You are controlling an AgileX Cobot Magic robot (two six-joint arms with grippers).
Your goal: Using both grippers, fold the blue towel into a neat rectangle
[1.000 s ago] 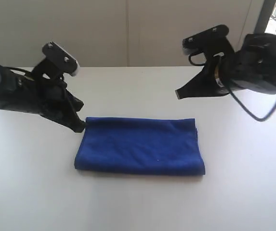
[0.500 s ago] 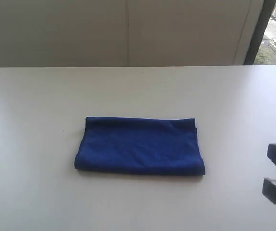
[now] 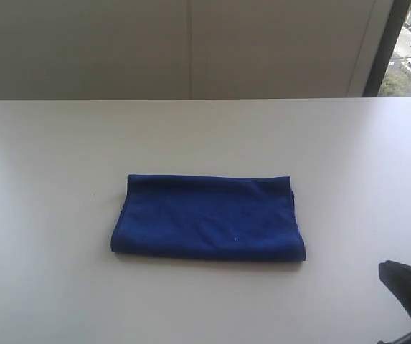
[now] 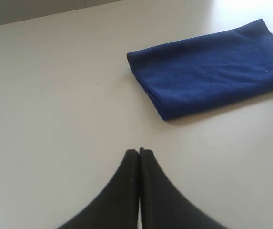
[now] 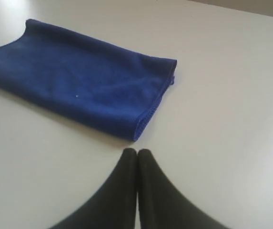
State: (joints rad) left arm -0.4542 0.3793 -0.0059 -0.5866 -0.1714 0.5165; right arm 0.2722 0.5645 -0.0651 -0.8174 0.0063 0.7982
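Towel (image 3: 209, 218) folded, flat on table (image 3: 54, 158).
My left gripper (image 4: 139, 152) and right gripper (image 5: 137, 152): jaws pressed together, empty, both apart from it.

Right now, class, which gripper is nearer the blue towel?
Right. The right gripper, jaws shut, hangs in the air well away from the blue towel's near corner. The left gripper, jaws also shut, stands clearly farther from the other end.

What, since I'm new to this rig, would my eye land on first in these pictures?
The deep blue towel stands out first: it lies folded into a flat rectangle in the middle of the white table. Next come the black left claw and right claw, both shut and clear of the towel, each facing one of its short ends.
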